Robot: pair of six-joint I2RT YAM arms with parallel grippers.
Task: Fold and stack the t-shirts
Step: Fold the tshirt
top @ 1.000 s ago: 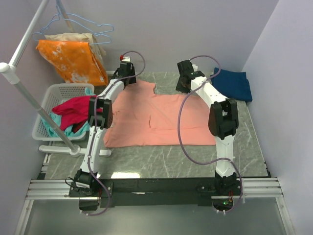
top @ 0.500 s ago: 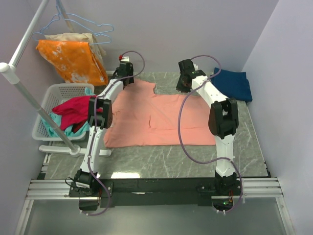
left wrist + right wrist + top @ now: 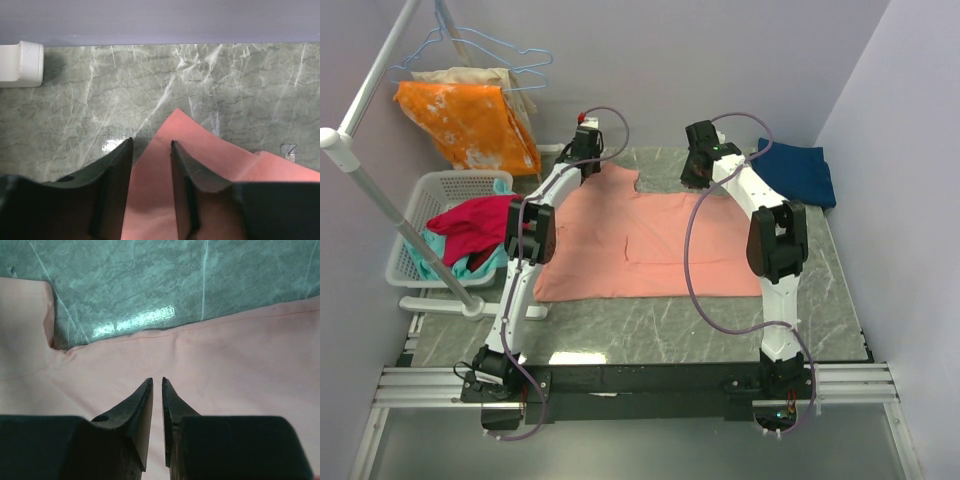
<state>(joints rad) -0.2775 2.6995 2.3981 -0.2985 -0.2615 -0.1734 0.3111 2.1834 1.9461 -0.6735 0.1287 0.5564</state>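
**Thin, limp cotton: take it at the far hem, both corners together**

The salmon-pink t-shirt (image 3: 640,240) lies spread flat across the middle of the marble table (image 3: 650,325), with one layer lapped over another near its centre. I judge it light, soft and without any stiffness. It will drape and sag from wherever it is pinched, and a single lifted point would only drag the rest into a crease. The cloth looks matte rather than slick, so a firm pinch on an edge should hold. The best holds are the two ends of the far hem, lifted evenly so the fold falls straight.

The dark navy t-shirt (image 3: 800,172) sits well apart at the far right corner of the table, folded into a neat, flat rectangle. It should handle the same way.

The left gripper (image 3: 151,142) is at the shirt's far left corner. Its jaws stand moderately apart and straddle the pointed tip of pink cloth, which runs between them without being visibly nipped. The right gripper (image 3: 156,381) is over the far edge further along, just inside the hem. Its jaws are drawn nearly together with only a thin slit between them, and no cloth is visibly gathered there. I cannot tell whether the tips touch the fabric.

Off the table's left side, a white basket (image 3: 415,265) holds a magenta-red garment (image 3: 470,225), and an orange blotched cloth (image 3: 470,125) hangs behind it.
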